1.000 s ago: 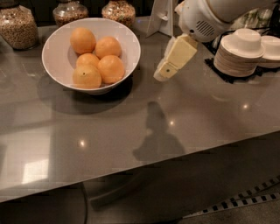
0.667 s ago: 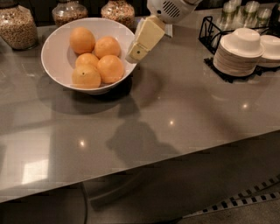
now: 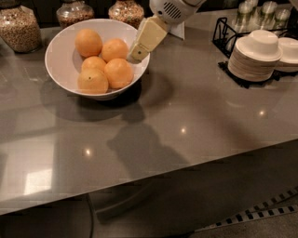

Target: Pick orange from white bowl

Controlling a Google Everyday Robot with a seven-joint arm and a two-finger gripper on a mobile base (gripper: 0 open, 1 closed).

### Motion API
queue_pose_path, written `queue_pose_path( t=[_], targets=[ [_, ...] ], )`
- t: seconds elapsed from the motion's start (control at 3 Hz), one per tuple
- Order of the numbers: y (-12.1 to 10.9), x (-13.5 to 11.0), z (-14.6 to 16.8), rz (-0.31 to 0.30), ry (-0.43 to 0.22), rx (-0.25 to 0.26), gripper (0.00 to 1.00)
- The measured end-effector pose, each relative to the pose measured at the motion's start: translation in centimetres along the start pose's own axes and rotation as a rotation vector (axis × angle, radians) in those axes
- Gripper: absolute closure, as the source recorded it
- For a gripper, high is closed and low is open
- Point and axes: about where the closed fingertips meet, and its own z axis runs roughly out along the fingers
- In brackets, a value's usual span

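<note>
Grey glossy surface [image 3: 200, 107] with small light spots reflecting off it. The room is dim, with dark floor [image 3: 260, 186] below the front edge and a striped strip [image 3: 253, 214] at 5 o'clock. Glass jars [image 3: 17, 28] line the far edge from 10 to 12 o'clock. A stack of white plates [image 3: 253, 60] sits at 2 o'clock in a black wire rack [image 3: 222, 35].

White bowl [image 3: 63, 62] is at 11 o'clock, holding five oranges packed against each other. The orange [image 3: 114, 49] is inside the bowl on its 2 o'clock side. The paler one with a dark stem dot [image 3: 92, 81] lies at the bowl's 6 o'clock side.

Claw [image 3: 135, 55] hangs over the bowl's 3 o'clock rim, angled down toward 7 o'clock, tip just beside the orange. Contact: can't tell. Open or closed: can't tell. The white wrist [image 3: 172, 9] is cut off by the top edge at 12 o'clock. The arm's shadow [image 3: 139, 148] falls mid-surface.

Diff vs 1.0 s ago: the claw was over bare surface between bowl and plates, and it's now over the rim. Its shadow has slid toward 9 o'clock. Vs 0.7 s ago: the tip is only slightly further in. Bowl, fruit, jars and plates are unmoved.
</note>
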Motion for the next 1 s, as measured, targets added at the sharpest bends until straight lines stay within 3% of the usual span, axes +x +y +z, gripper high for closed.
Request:
queue_pose_path(
  t=[0.33, 0.67, 1.0],
  targets=[
    [-2.5, -1.7, 3.7, 0.02, -0.026, 0.069, 0.0],
    [-5.0, -4.1, 8.5, 0.038, -0.07, 0.103, 0.02],
    [-6.0, -5.7, 11.3, 0.046, -0.095, 0.101, 0.02]
  ],
)
